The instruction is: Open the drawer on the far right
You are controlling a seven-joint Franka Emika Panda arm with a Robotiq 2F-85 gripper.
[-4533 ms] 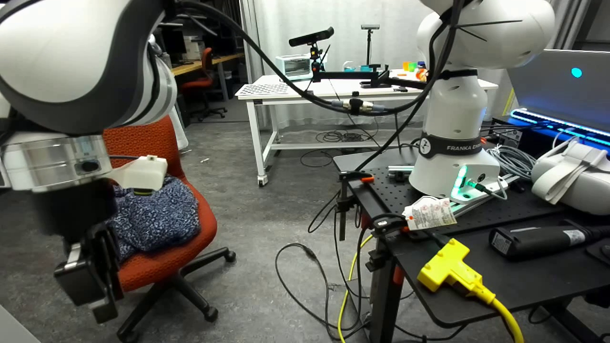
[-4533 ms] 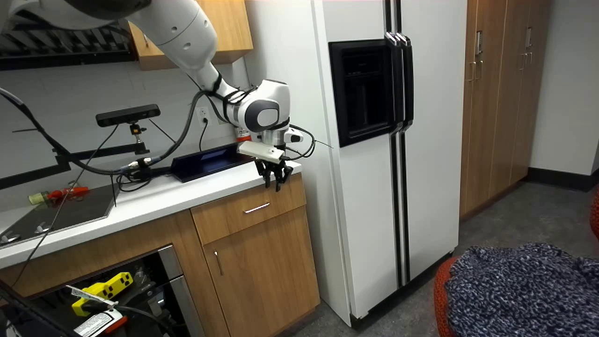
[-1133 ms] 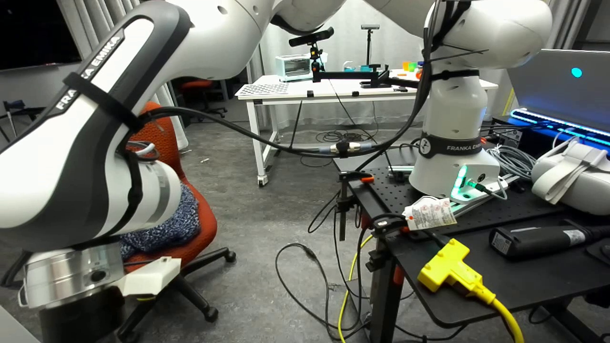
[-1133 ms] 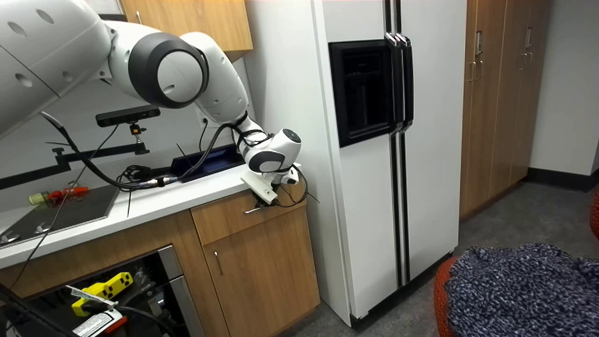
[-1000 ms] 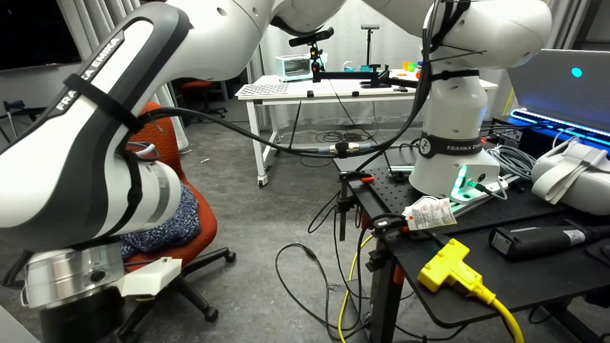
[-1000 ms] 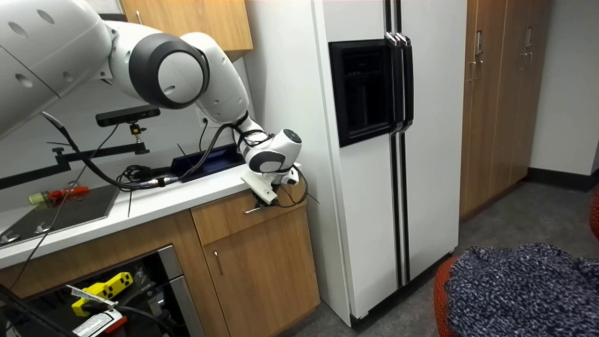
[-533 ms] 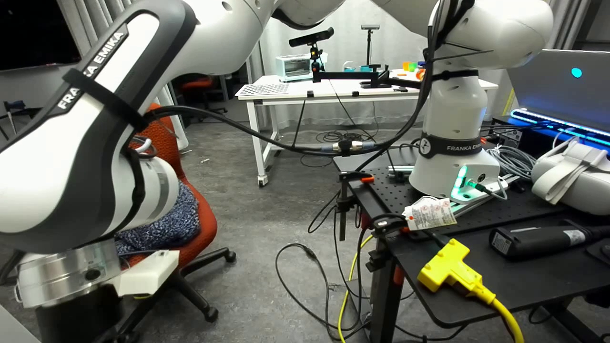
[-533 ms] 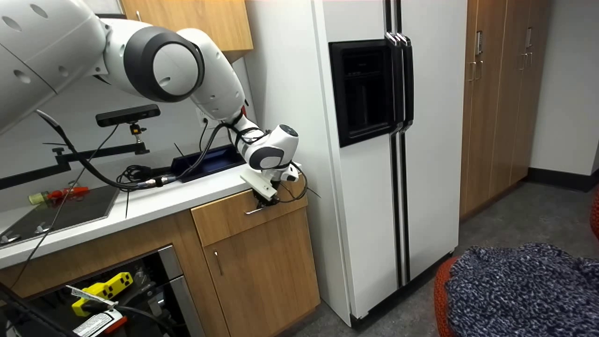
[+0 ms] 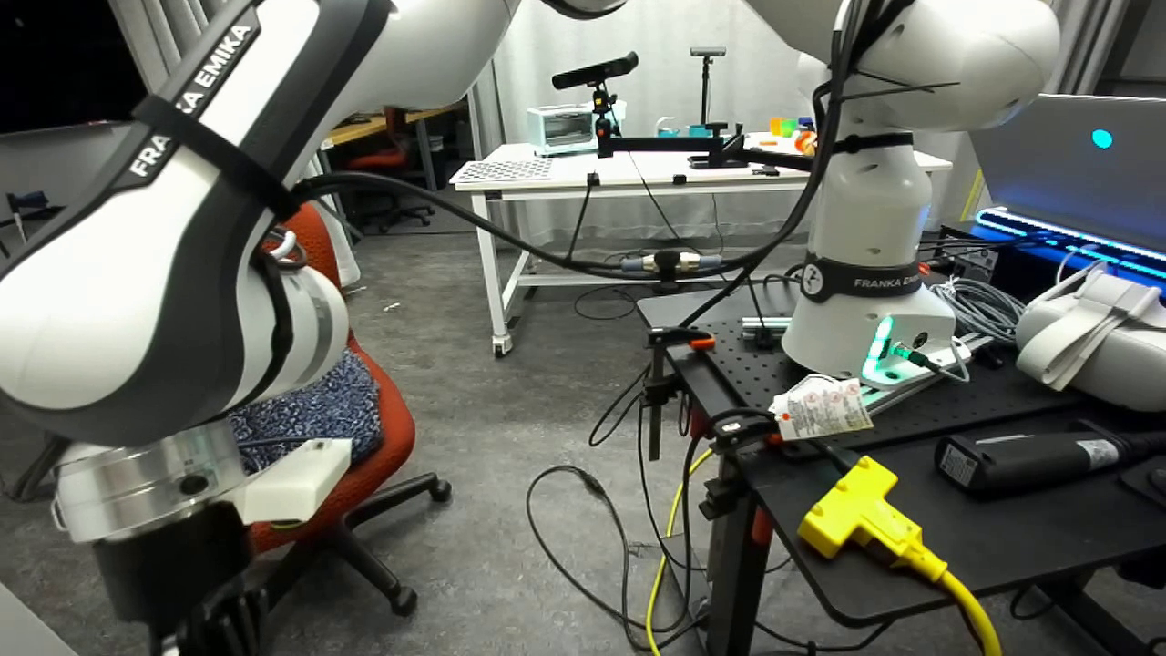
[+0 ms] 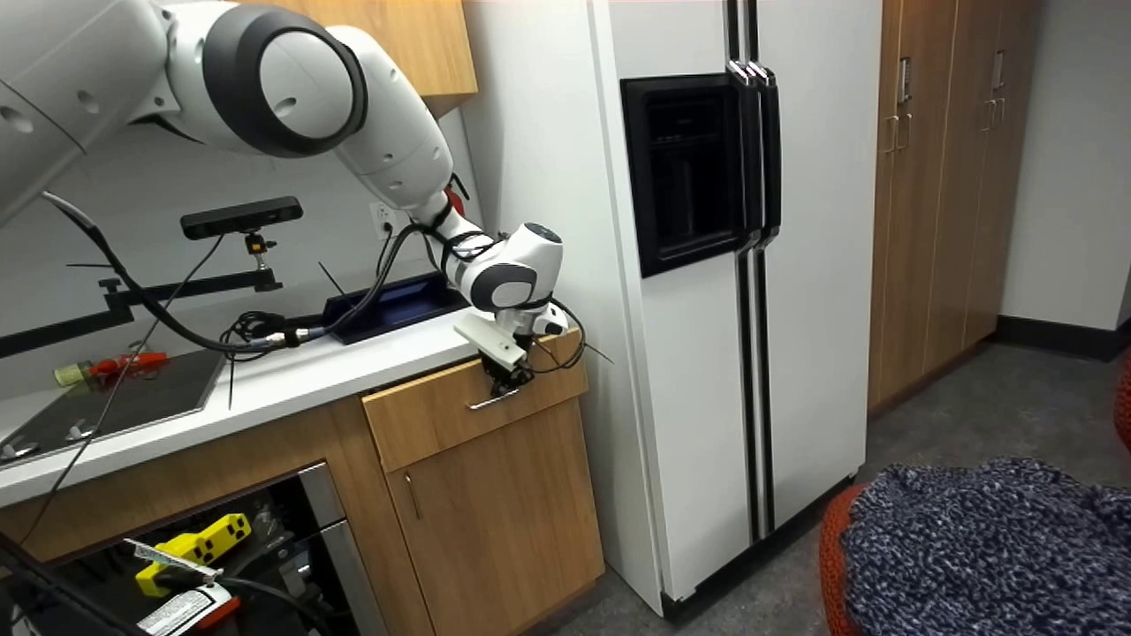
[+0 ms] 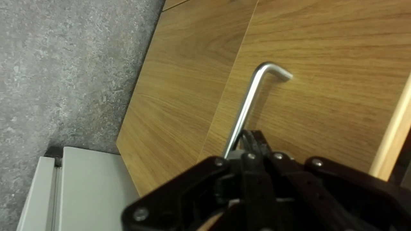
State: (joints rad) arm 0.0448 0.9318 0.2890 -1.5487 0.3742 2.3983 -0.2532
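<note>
The drawer is a wood-fronted drawer under the counter beside the fridge. It stands slightly pulled out, with a narrow dark gap along its top edge; its inside is hidden. Its silver bar handle also shows in the wrist view. My gripper is shut, fingers together, with its tips tucked between the handle bar and the drawer front. The bar runs along the outside of the fingers, not between them. In an exterior view the gripper is at the handle, partly hidden by the pale wrist box.
The white fridge stands close beside the drawer. The counter above holds a dark blue tray. A cabinet door is below the drawer. An orange chair with a knitted cloth stands near the arm.
Earlier the gripper was open above the handle and the drawer flush. The gripper came down to the handle, shut, and over the last second moved outward with the drawer, opening a narrow gap.
</note>
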